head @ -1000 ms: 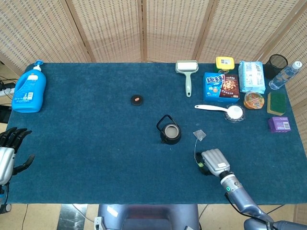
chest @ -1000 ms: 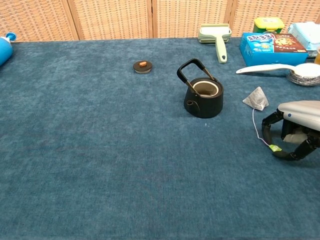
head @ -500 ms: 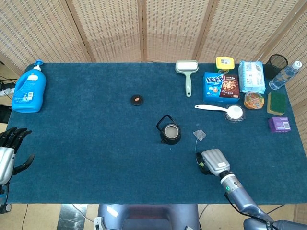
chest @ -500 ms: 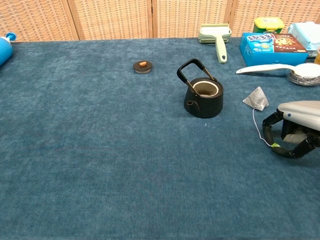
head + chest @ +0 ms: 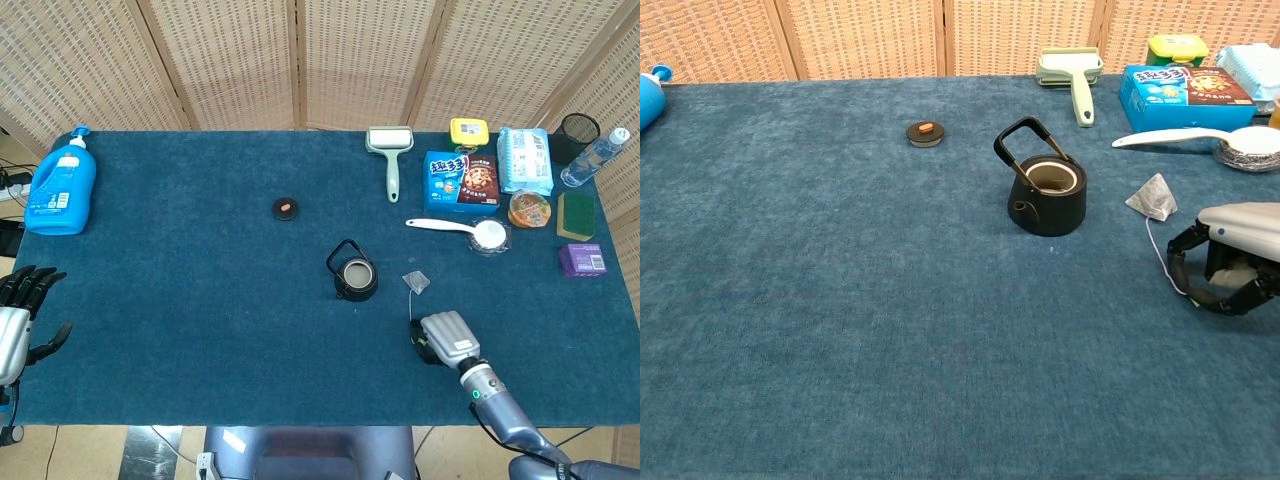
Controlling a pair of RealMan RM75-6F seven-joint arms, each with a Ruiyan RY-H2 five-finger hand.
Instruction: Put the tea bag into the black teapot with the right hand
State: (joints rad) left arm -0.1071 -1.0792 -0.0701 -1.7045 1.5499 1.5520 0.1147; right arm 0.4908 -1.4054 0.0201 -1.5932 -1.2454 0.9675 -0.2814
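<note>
Black teapot (image 5: 1047, 194) open-topped and lidless for loading, right hand (image 5: 1232, 260) curling down, apparently pinching the string end of the tea bag (image 5: 1153, 197) flat on the tabletop (image 5: 840, 300).

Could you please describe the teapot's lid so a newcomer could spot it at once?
On the blue table, find the black teapot near the middle. The lid lies apart, farther back and to its left: a small dark disc with an orange knob, alone.

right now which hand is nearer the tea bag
Right. The right hand sits just in front of the tea bag, fingers curled at the end of its string. The left hand is at the table's far left edge.
</note>
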